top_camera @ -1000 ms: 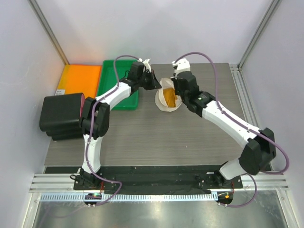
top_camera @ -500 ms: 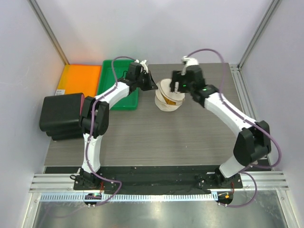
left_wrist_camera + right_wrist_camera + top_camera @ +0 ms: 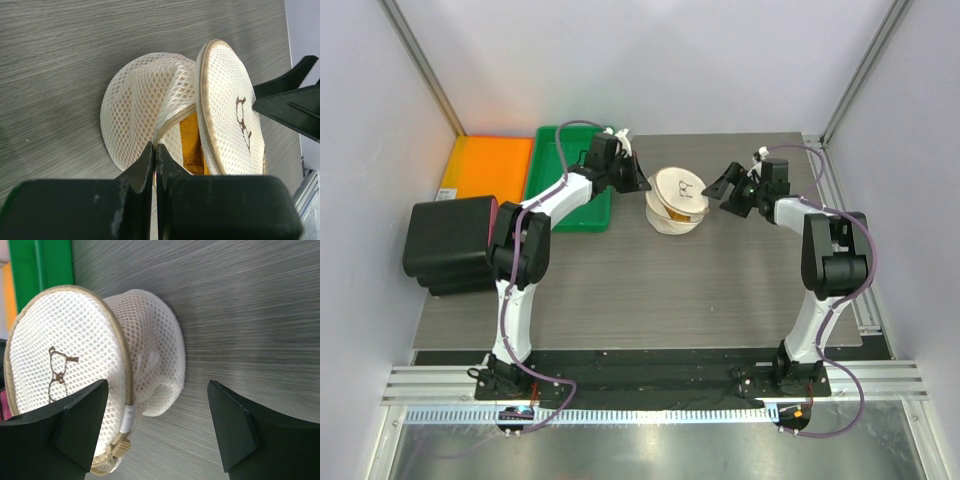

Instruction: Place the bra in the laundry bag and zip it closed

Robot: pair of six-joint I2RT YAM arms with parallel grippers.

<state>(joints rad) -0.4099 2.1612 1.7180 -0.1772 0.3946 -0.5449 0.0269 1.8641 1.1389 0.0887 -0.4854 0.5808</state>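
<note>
The laundry bag (image 3: 676,204) is a cream mesh pouch at mid table, its round lid (image 3: 682,187) with a dark mark lying loosely over the opening. In the left wrist view the orange-yellow bra (image 3: 192,142) shows inside the bag (image 3: 135,107), through the gap under the lid (image 3: 227,110). My left gripper (image 3: 642,183) (image 3: 155,148) is shut on the bag's zipper rim at its left side. My right gripper (image 3: 725,186) (image 3: 157,386) stands open just right of the bag (image 3: 150,335), holding nothing. The tan zipper pull (image 3: 118,450) hangs at the lid's edge.
A green tray (image 3: 570,180) sits behind my left arm, an orange tray (image 3: 488,165) beside it at far left. A black box-like object (image 3: 450,243) stands at the left table edge. Metal frame posts run along the back corners.
My right gripper opened, let go at the bag and drew back to the right. The lid dropped over the opening, covering most of the bra. The left gripper kept its grip.
</note>
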